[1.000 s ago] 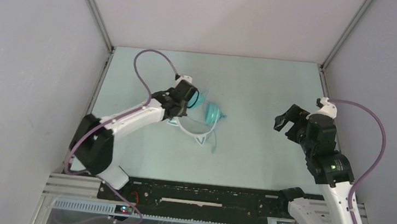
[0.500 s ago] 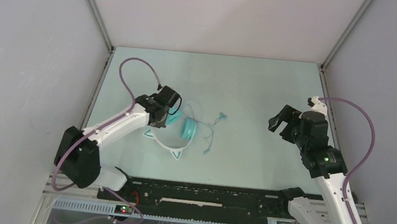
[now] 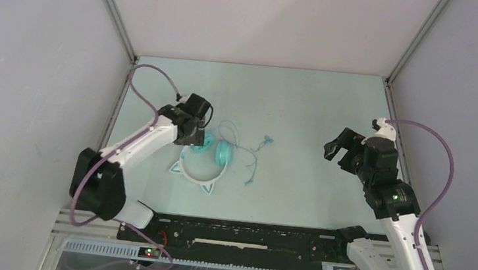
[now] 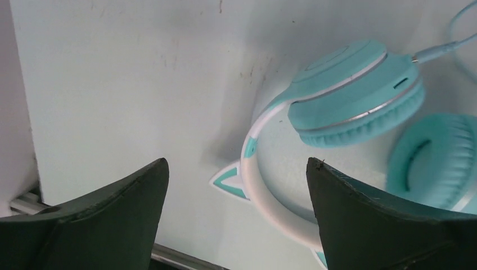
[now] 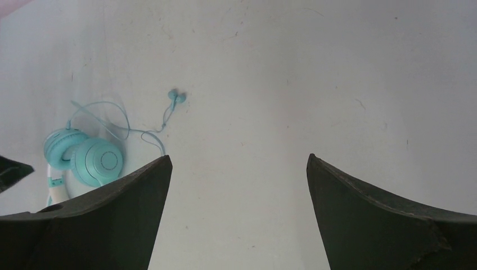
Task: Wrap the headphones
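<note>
The headphones (image 3: 213,151) lie flat on the table left of centre, two teal ear cups side by side and the white headband (image 3: 191,175) with its cat ears curving toward the near edge. Their thin teal cable (image 3: 251,157) trails loose to the right, ending in small earbuds (image 3: 266,139). My left gripper (image 3: 193,133) hovers open just left of the cups, holding nothing; in its wrist view (image 4: 237,161) the headband (image 4: 256,188) and one ear cup (image 4: 354,93) sit ahead of the fingertips. My right gripper (image 3: 339,148) is open over bare table far to the right (image 5: 239,157), with the headphones (image 5: 90,160) distant.
Grey enclosure walls (image 3: 36,89) close in the table on the left, right and back. A black rail (image 3: 233,234) with the arm bases runs along the near edge. Purple hoses (image 3: 152,77) loop off both wrists.
The left gripper carried the headphones left and toward the near edge, then opened and let them go onto the table. The right arm shifted only slightly.
</note>
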`<state>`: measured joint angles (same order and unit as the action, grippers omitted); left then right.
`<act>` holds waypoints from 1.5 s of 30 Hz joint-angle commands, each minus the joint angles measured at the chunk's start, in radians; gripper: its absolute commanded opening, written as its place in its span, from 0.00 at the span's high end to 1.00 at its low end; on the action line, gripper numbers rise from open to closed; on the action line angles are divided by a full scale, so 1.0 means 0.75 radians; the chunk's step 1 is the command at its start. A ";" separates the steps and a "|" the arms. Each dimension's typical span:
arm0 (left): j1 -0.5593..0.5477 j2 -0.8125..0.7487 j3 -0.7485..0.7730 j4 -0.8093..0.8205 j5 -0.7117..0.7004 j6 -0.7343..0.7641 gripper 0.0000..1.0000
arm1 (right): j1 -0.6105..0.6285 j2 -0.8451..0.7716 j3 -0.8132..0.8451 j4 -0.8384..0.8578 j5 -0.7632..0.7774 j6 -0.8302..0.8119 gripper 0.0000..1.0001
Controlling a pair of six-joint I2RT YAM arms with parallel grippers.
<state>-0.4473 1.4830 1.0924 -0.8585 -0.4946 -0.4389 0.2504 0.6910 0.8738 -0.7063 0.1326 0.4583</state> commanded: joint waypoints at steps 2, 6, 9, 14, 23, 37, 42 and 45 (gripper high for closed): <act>-0.001 -0.336 -0.072 -0.097 -0.040 -0.435 0.04 | 0.006 0.025 -0.020 0.058 -0.021 -0.024 0.00; -0.018 -0.500 -0.307 -0.058 0.025 -0.788 0.09 | 0.009 0.059 -0.033 0.099 -0.056 -0.019 0.00; -0.062 -0.530 -0.426 0.043 0.095 -0.947 0.10 | 0.011 0.082 -0.040 0.120 -0.074 -0.017 0.00; -0.182 -0.409 -0.447 0.086 0.051 -1.144 0.09 | 0.013 0.090 -0.042 0.128 -0.079 -0.016 0.00; -0.213 -0.160 -0.522 0.283 0.092 -1.292 0.11 | 0.014 0.064 -0.042 0.106 -0.075 -0.020 0.00; -0.187 -0.072 -0.674 0.448 0.162 -1.343 0.75 | 0.010 0.030 -0.042 0.073 -0.061 -0.018 0.00; -0.170 -0.232 -0.466 0.256 -0.085 -1.059 1.00 | 0.011 0.025 -0.042 0.084 -0.115 -0.046 0.02; -0.136 -0.391 -0.316 0.125 -0.267 -0.815 1.00 | 0.008 0.002 -0.042 0.084 -0.148 -0.071 0.02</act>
<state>-0.5793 1.3422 0.6968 -0.6537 -0.4854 -1.2865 0.2558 0.7189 0.8383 -0.6617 0.0612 0.4473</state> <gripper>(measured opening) 0.052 0.982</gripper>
